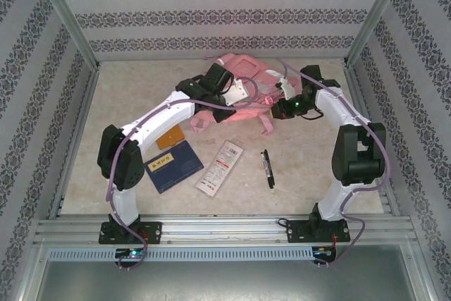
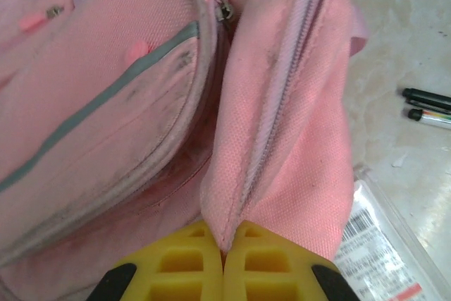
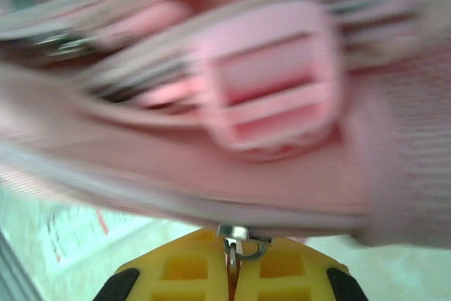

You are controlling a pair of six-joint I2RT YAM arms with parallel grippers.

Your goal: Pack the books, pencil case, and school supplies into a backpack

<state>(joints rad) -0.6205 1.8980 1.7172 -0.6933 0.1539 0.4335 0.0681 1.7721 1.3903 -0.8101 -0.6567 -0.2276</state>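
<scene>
Nearest the arm bases, on the table (image 1: 317,167) to the near side of the backpack (image 1: 243,79), lie three loose things in a row, all apart from the bag: the dark navy booklet (image 1: 174,167) off the backpack's near-left corner, the white printed pencil case (image 1: 220,168) straight out from its near edge, and the two pens (image 1: 268,168) lying side by side off its near-right part. Farther in, both arms reach onto the backpack itself. The left gripper (image 2: 225,273) sits at the bag's near-left side, its yellow fingers (image 2: 183,266) pressed fully together on a fold of pink fabric beside a zipper track. The right gripper (image 3: 232,273) is at the bag's right side, its jaws likewise closed, pinching a small metal zipper pull (image 3: 236,239) just below a pink plastic buckle (image 3: 271,93). The backpack lies slumped toward the far middle of the table, straps trailing off its near edge.
</scene>
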